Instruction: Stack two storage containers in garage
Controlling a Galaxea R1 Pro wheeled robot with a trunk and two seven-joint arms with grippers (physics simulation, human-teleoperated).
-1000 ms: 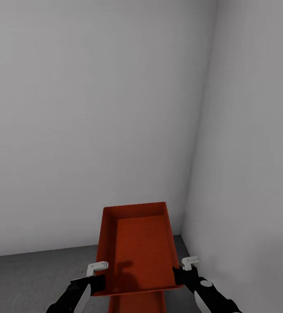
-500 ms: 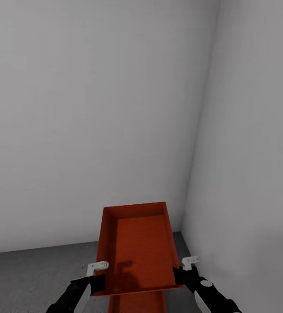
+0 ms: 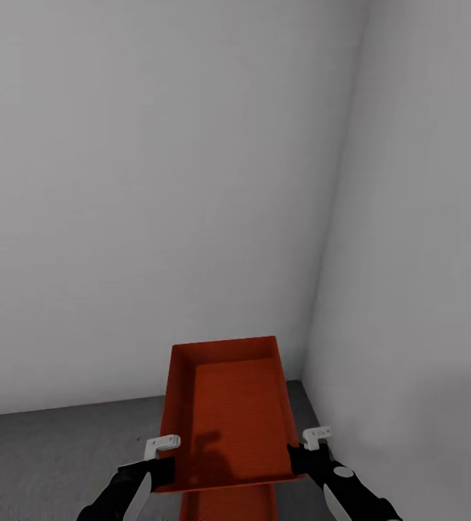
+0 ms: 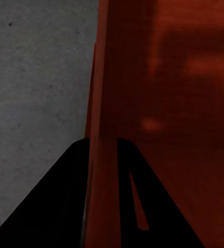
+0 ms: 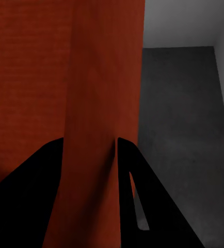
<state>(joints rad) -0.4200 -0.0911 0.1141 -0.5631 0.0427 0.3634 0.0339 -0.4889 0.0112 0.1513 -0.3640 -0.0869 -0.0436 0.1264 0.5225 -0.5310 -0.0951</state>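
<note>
Where two white walls [image 3: 155, 181] meet over the grey floor [image 3: 47, 456], the upper bin [image 3: 228, 412] is held up between both arms. The left gripper [image 3: 164, 463] is clamped on its left wall, the right gripper [image 3: 302, 452] on its right wall; each wrist view shows dark fingers straddling a red wall. A second bin [image 3: 228, 506] beneath is mostly hidden and cut off by the frame edge.
</note>
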